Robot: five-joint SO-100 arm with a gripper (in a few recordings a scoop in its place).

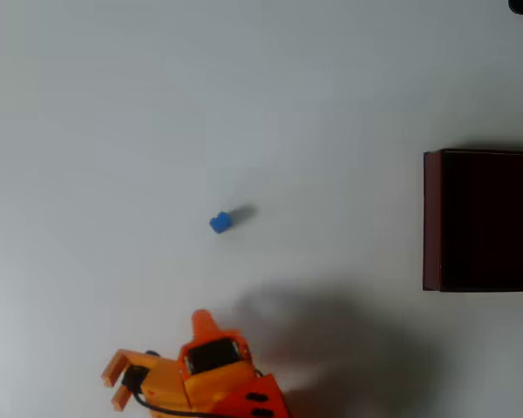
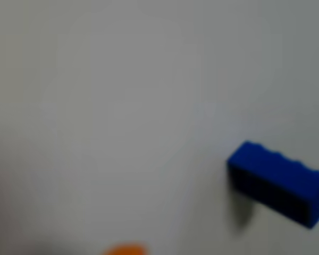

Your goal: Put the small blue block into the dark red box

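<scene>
1. Overhead view: the block (image 1: 220, 223) lies alone on the white surface (image 1: 113, 104), near the middle, well apart from the box (image 1: 431, 218) at the right edge.
2. The box is cut off by the right border; its interior is near-black.
3. The orange tool (image 1: 157, 370) sits at the bottom edge, below the block and apart from it, holding nothing. Whether its fingers are spread cannot be told.
4. Wrist view: blurred. The block (image 2: 279, 180) appears at lower right, showing studs on top. An orange sliver sits at the bottom edge.
</scene>
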